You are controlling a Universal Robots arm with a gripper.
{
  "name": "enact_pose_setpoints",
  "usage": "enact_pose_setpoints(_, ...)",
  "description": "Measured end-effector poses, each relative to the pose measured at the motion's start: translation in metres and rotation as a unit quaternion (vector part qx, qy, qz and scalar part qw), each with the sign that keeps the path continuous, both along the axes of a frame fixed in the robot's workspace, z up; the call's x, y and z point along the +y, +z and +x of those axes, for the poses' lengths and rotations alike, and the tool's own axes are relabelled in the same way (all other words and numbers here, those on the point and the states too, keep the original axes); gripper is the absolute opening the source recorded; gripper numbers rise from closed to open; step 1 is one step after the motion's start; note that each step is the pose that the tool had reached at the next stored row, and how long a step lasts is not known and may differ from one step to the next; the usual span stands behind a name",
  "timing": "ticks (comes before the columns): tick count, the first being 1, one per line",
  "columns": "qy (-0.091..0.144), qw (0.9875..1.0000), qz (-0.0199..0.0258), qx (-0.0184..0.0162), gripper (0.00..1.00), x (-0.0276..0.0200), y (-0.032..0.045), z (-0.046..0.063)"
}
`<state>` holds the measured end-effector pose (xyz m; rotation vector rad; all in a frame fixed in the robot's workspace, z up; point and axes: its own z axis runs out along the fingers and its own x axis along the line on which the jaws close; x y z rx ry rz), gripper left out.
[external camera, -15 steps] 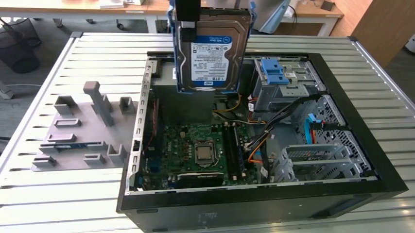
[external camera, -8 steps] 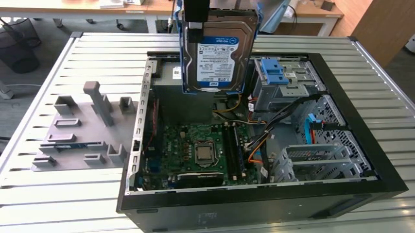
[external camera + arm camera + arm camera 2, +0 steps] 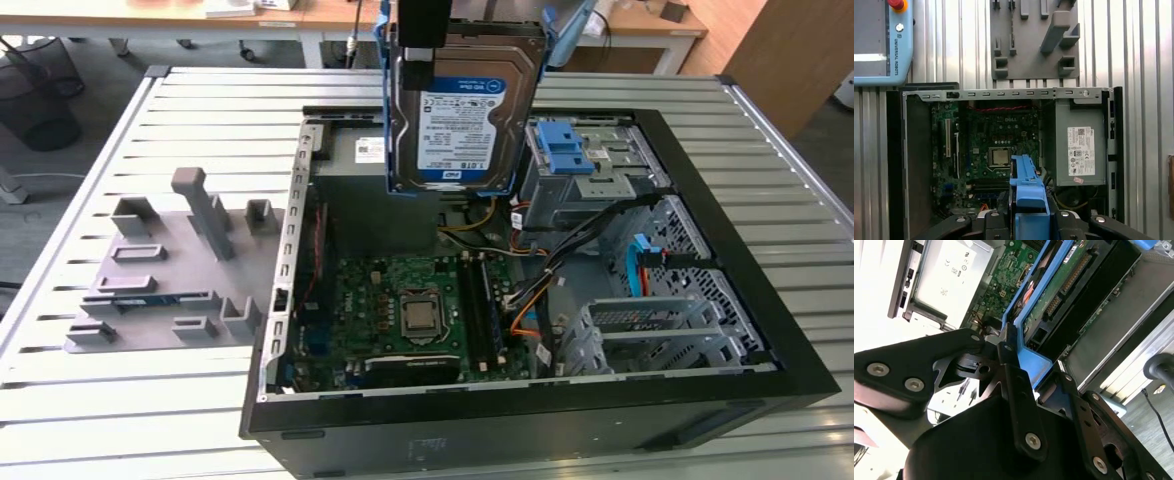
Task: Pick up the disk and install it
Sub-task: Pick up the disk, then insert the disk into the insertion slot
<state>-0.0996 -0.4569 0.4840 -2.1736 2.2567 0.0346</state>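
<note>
The claw [image 3: 1004, 340] is closed tight on the blue frame of the disk [image 3: 461, 115]. It holds the disk upright in the air above the open computer case [image 3: 534, 420], which lies on the slatted table [image 3: 80, 400].

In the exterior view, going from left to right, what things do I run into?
Dark mesh bin → grey fixture plate → disk → grey cage with the blue latch. The motherboard lies across the same stretch as the disk, so I've left it out of the order.
</note>
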Motion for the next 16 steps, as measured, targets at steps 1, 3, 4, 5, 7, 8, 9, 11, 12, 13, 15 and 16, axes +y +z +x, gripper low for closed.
enact_pose_setpoints(1,0.0,1.0,0.0,0.0,0.36,-0.0002,0.0,0.0014)
enact_pose_setpoints(3,0.0,1.0,0.0,0.0,0.36,-0.0003,0.0,0.0027)
enact_pose_setpoints(4,0.0,1.0,0.0,0.0,0.36,-0.0003,0.0,0.0027)
enact_pose_setpoints(5,0.0,1.0,0.0,0.0,0.36,-0.0004,0.0,0.0029)
enact_pose_setpoints(7,0.0,1.0,0.0,0.0,0.36,-0.0004,0.0,0.0032)
enact_pose_setpoints(8,0.0,1.0,0.0,0.0,0.36,-0.0004,0.0,0.0032)
enact_pose_setpoints(9,0.0,1.0,0.0,0.0,0.36,-0.0004,0.0,0.0033)
enact_pose_setpoints(11,0.0,1.0,0.0,0.0,0.36,-0.0004,0.0,0.0033)
enact_pose_setpoints(12,0.0,1.0,0.0,0.0,0.36,-0.0004,0.0,0.0033)
enact_pose_setpoints(13,0.0,1.0,0.0,0.0,0.36,-0.0004,0.0,0.0034)
enact_pose_setpoints(15,0.0,1.0,0.0,0.0,0.36,-0.0004,0.0,0.0034)
enact_pose_setpoints(16,0.0,1.0,0.0,0.0,0.36,-0.0005,0.0,0.0034)
